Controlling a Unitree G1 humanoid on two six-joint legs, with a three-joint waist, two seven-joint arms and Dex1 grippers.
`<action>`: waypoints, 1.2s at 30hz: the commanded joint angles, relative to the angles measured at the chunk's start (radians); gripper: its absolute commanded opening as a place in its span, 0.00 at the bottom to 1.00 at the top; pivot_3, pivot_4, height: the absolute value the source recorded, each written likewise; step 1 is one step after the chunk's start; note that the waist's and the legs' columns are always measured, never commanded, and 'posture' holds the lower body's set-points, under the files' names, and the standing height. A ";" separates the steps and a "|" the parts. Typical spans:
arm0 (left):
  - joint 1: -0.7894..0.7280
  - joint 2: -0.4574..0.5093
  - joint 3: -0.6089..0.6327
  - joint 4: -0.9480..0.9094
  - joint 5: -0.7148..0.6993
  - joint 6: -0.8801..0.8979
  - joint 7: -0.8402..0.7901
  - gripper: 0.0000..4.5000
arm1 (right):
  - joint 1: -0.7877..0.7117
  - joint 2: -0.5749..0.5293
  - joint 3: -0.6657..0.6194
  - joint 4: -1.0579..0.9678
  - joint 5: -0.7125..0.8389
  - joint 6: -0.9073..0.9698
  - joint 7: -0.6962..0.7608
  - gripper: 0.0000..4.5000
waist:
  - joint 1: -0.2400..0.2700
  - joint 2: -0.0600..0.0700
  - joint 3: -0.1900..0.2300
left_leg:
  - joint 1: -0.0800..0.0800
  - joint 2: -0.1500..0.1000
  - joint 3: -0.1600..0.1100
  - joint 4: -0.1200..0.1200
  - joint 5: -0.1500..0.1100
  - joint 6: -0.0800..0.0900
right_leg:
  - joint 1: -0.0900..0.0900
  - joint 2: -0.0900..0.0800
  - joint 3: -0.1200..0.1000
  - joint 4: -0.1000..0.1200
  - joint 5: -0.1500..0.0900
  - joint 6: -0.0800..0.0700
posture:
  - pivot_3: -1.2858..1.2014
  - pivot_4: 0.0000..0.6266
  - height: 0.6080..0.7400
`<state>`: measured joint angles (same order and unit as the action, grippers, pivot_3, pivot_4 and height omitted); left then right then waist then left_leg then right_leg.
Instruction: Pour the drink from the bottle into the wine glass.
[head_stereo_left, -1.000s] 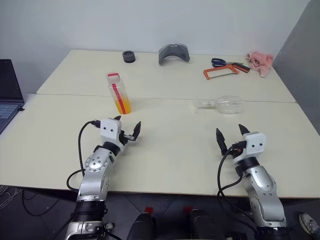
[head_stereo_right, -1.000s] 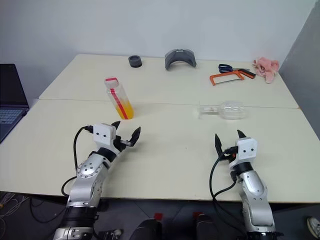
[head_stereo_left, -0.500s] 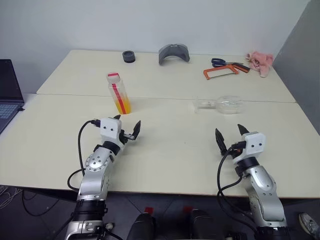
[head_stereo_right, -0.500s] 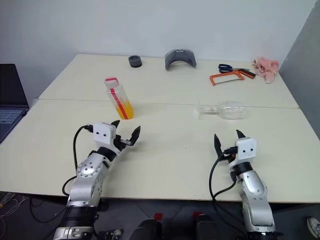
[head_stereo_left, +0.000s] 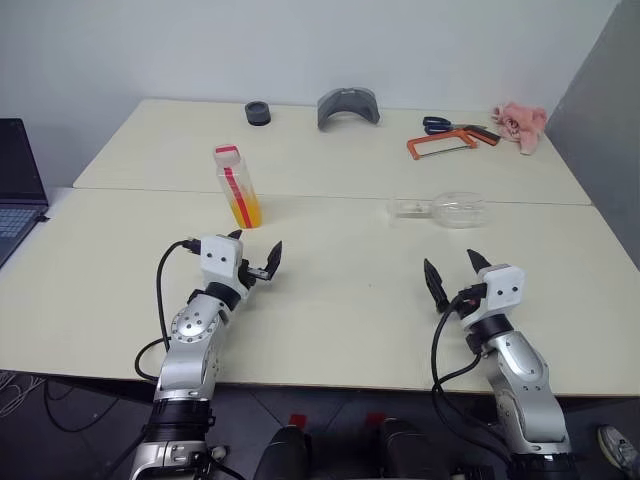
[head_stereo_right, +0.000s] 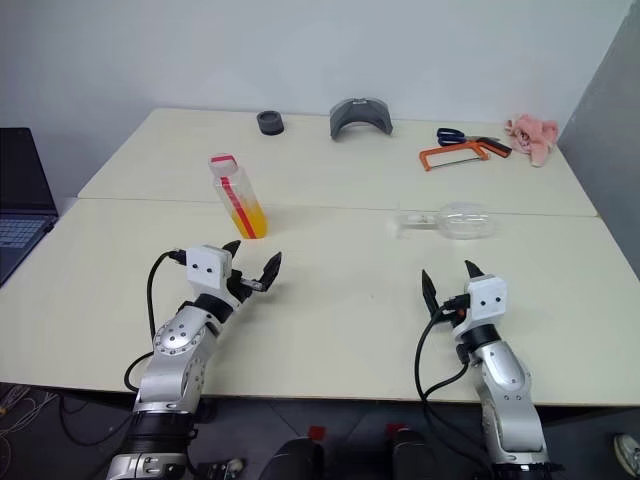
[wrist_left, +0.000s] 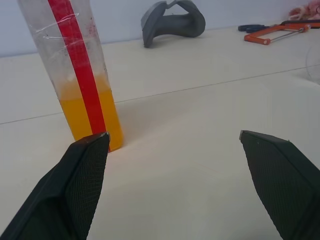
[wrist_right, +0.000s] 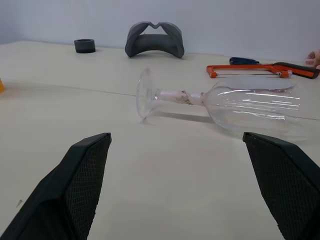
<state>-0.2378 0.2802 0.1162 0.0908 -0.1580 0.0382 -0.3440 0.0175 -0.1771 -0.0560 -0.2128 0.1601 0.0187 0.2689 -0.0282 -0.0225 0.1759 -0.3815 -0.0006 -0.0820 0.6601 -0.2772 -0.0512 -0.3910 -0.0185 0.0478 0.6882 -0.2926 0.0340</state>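
Two cream tables (head_stereo_left: 330, 330) butt together along a seam. Past the near table's left edge sits a laptop (head_stereo_left: 18, 185); along the far side lie a grey curved holder (head_stereo_left: 348, 106), an orange hacksaw (head_stereo_left: 445, 144), blue scissors (head_stereo_left: 438, 125), a pink cloth (head_stereo_left: 521, 123) and a small black ring (head_stereo_left: 258, 112).

The bottle (head_stereo_left: 238, 187) stands upright left of centre, near the seam, capped, with the drink (wrist_left: 87, 112) filling roughly its lower third. The wine glass (wrist_right: 225, 102) lies on its side to the right, just near of the seam, foot pointing left, bowl right.

The left gripper (head_stereo_left: 256, 260) hovers just near of the bottle, fingers spread wide and holding nothing. The right gripper (head_stereo_left: 452, 277) hovers near of the glass, equally wide and empty.

The risks look plain. The glass must be stood up first; a nudge to its round bowl could roll it away, and the thin stem could slip from the fingers. The cap is on, so no pour can start. A grip high on the bottle could topple it.
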 joint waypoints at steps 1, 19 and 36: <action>-0.011 0.003 0.007 -0.025 -0.012 -0.008 -0.006 0.99 | -0.014 -0.002 -0.002 -0.025 0.013 -0.002 0.006 1.00 | 0.000 0.000 0.000 | 0.000 0.001 0.003 0.000 0.000 0.000 | -0.001 0.000 0.002 0.000 0.000 0.000 | 0.52 0.24 1.00; -0.041 0.004 0.052 -0.006 -0.038 -0.021 0.013 0.99 | -0.023 -0.042 0.044 -0.115 0.041 0.051 0.084 1.00 | -0.002 0.000 0.000 | 0.000 -0.004 -0.005 -0.001 0.000 0.000 | 0.002 -0.001 -0.004 0.000 0.000 0.000 | 0.52 0.24 1.00; -0.254 -0.019 0.064 0.141 -0.008 0.056 0.148 0.99 | -0.103 -0.184 0.139 -0.345 0.184 0.380 0.223 1.00 | -0.001 0.000 0.000 | -0.002 -0.006 -0.015 0.000 0.000 0.000 | 0.003 -0.001 -0.008 -0.004 0.000 0.000 | 0.52 0.24 1.00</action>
<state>-0.4707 0.2531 0.1645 0.2312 -0.1749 0.1066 -0.2123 -0.0728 -0.3533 0.0914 -0.5102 0.3218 0.3934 0.4814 -0.0294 -0.0230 0.1763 -0.3840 -0.0068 -0.0976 0.6598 -0.2774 -0.0512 -0.3876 -0.0197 0.0397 0.6840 -0.2924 0.0343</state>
